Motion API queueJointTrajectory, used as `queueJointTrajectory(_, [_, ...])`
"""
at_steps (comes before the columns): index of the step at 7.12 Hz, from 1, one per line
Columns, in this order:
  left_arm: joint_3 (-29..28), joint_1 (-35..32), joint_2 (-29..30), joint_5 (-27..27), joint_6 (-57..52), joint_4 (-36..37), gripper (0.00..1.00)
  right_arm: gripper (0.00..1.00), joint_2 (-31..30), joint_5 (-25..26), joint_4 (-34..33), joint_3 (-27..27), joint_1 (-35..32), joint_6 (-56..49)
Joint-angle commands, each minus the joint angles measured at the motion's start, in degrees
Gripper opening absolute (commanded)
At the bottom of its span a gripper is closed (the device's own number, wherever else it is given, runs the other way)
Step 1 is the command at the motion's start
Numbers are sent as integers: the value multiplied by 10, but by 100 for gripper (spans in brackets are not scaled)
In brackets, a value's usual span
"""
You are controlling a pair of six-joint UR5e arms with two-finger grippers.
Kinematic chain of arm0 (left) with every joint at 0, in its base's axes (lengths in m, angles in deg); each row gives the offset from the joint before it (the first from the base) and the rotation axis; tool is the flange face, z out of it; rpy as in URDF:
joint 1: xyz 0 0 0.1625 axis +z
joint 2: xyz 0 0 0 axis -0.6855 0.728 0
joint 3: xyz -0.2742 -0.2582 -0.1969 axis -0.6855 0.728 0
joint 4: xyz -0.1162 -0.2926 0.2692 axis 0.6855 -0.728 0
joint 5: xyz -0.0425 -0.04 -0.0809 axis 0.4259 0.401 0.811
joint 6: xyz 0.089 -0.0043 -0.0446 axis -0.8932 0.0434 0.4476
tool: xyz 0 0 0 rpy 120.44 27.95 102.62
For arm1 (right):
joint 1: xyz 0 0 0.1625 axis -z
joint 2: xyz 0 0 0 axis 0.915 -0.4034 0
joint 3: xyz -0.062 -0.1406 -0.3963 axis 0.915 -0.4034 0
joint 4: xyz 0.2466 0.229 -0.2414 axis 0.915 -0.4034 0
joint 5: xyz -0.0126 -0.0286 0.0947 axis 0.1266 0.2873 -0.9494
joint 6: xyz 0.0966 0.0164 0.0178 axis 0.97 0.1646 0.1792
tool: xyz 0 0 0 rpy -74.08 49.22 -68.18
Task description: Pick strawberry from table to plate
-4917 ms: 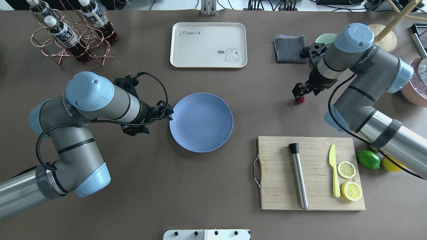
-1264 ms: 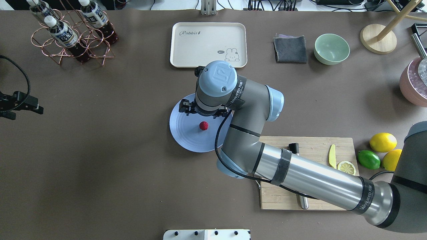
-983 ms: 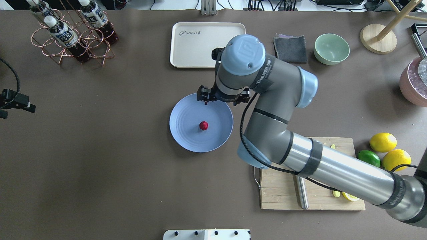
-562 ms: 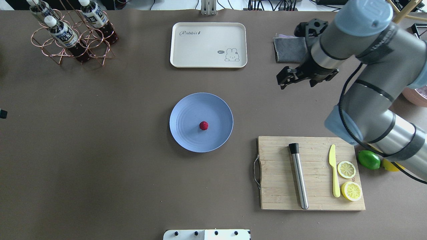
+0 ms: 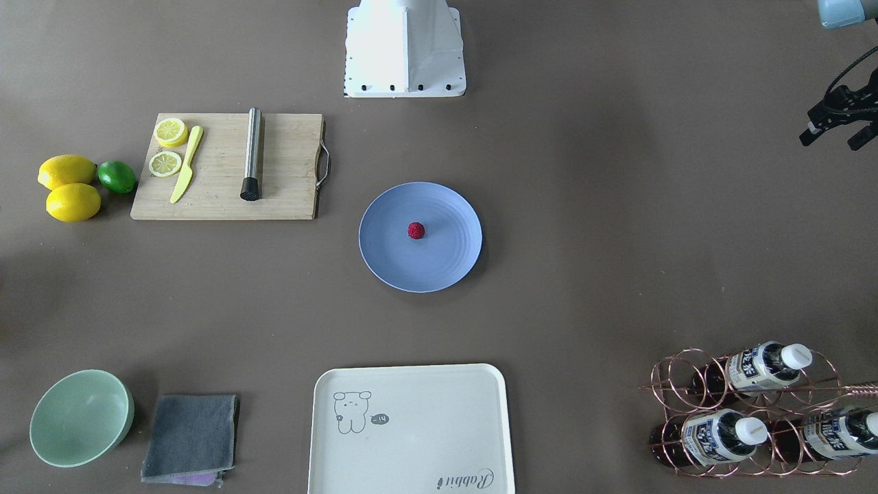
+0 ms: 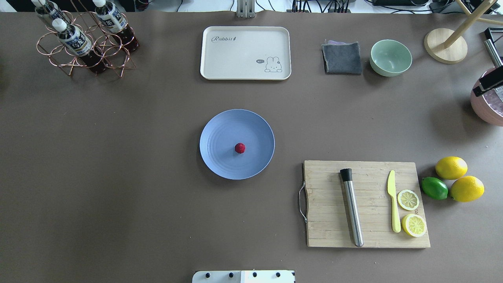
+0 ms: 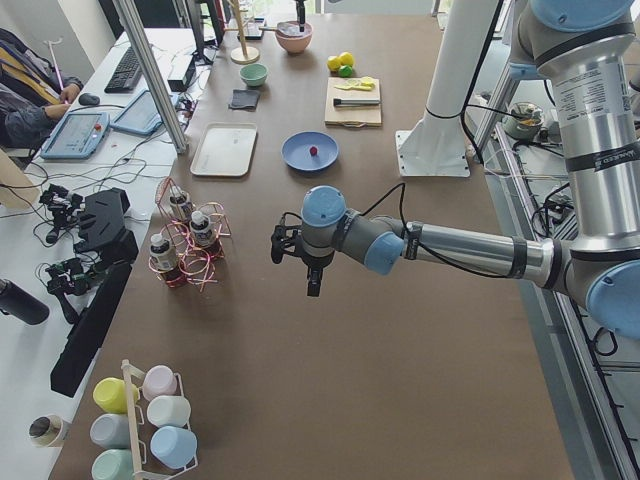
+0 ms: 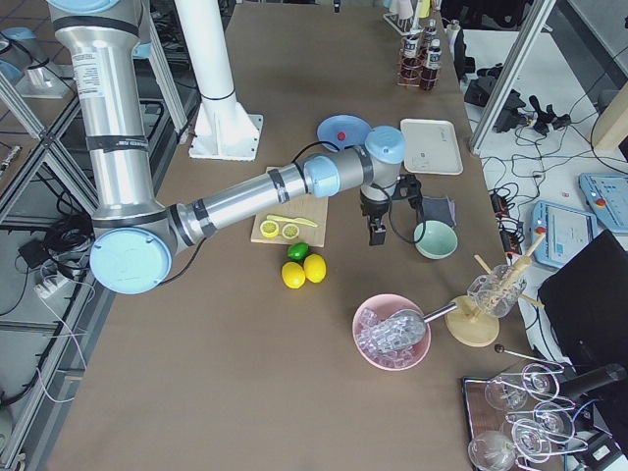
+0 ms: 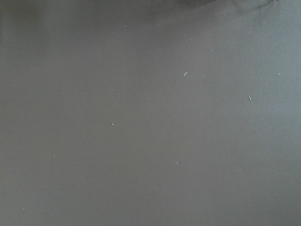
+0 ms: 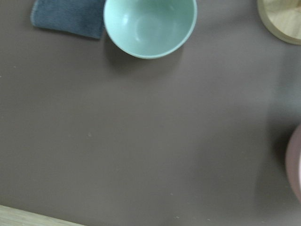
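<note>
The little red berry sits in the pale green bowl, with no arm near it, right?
Not in the pale green bowl: the small dark-red strawberry lies on the round matte blue plate, as the overhead view shows. No arm is near it.

White side desk (image 7: 25, 240) with keyboard (image 7: 128, 68), beside aluminium frame post (image 7: 155, 75).

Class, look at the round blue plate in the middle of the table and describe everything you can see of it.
The plate is round, shallow and matte blue, with faint concentric rings; it looks like plastic. It lies flat on the brown table, near its middle, apart from everything else there. One small red strawberry rests near its centre; nothing else touches it.
</note>
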Motion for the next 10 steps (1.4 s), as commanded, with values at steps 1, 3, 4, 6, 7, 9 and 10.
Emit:
queueJointTrajectory(1, [-6,-76,21,6,-164,137,96,100,-30,-11,1,-82,-92,-167])
queueJointTrajectory(3, [-11,-84,41,3,-207,171,97,100,-48,-8,1,-85,-117,-173])
queueJointTrajectory(4, [-19,-82,46,-3,-208,171,97,100,-56,-8,2,-96,-123,-194])
queueJointTrajectory(6, [-13,-87,39,-25,-220,171,97,100,-59,-9,-6,-90,-136,-199])
queueJointTrajectory(7, [-40,-82,49,-26,-220,170,97,100,-54,-10,-20,-75,-144,-199])
queueJointTrajectory(9, [-6,-96,40,-27,-222,177,97,100,-65,-10,-35,-60,-143,-197])
queueJointTrajectory(10, [-11,-99,38,-27,-225,175,97,100,-65,-9,-34,-59,-143,-192])
